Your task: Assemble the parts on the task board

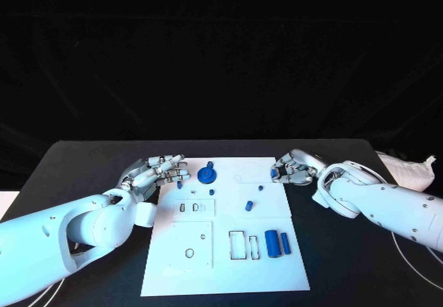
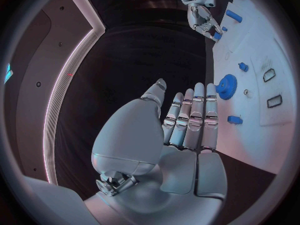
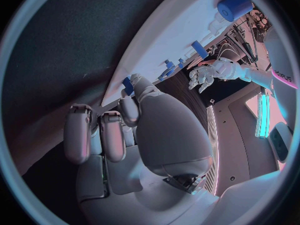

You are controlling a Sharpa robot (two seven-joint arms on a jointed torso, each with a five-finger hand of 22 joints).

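The white task board [image 1: 231, 268] lies in the middle of the black table. On it are a blue gear with a handle [image 1: 207, 174], several small blue parts [image 1: 248, 205] and two blue cylinders [image 1: 278, 244] beside slots. My left hand [image 1: 162, 171] hovers at the board's far left corner, fingers stretched out and holding nothing; the gear [image 2: 226, 86] lies just past its fingertips. My right hand [image 1: 294, 167] is at the board's far right edge, fingers curled, pinching a small blue part [image 3: 128, 83] at its fingertips. The left wrist view shows that part [image 2: 217, 35] too.
White rectangular inserts with slots [image 1: 196, 206] cover the board's left half. A white cloth-like object [image 1: 406, 167] lies at the table's far right. Cables [image 1: 401, 256] trail beside my right arm. Bare black table surrounds the board.
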